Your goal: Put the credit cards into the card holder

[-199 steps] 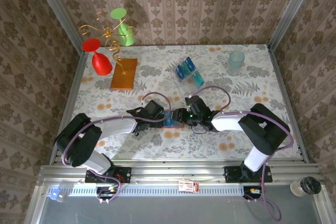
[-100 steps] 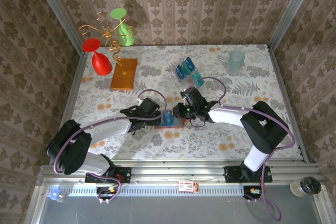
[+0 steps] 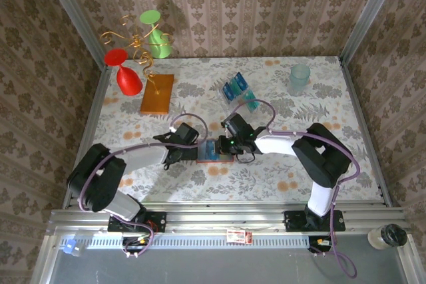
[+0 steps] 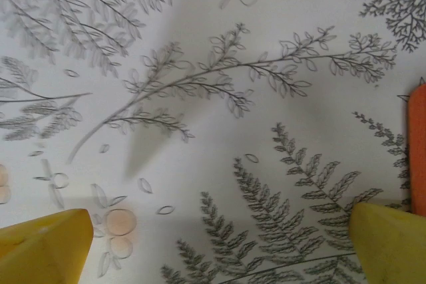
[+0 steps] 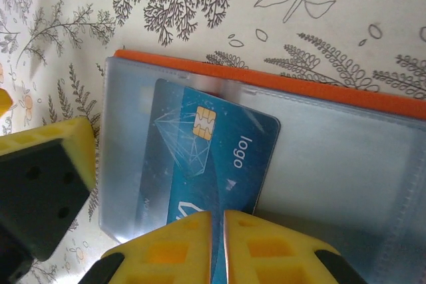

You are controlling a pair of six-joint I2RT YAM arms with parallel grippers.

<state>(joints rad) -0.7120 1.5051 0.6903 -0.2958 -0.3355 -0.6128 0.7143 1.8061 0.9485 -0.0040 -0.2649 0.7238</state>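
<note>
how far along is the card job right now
Done: the card holder lies open. In hand: the right gripper presses on one blue card lying on its clear pocket, apparently to slide it in; the left gripper hovers open beside it. Left: remaining cards stand in the clear rack.

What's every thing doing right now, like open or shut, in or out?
card holder, open, lying flat.
blue card, face up on the holder's clear pocket, maybe partly in.
right gripper, shut, tips at the card's edge.
left gripper, open, empty.
cup, upright.
spare cards, not in the holder yet.
</note>
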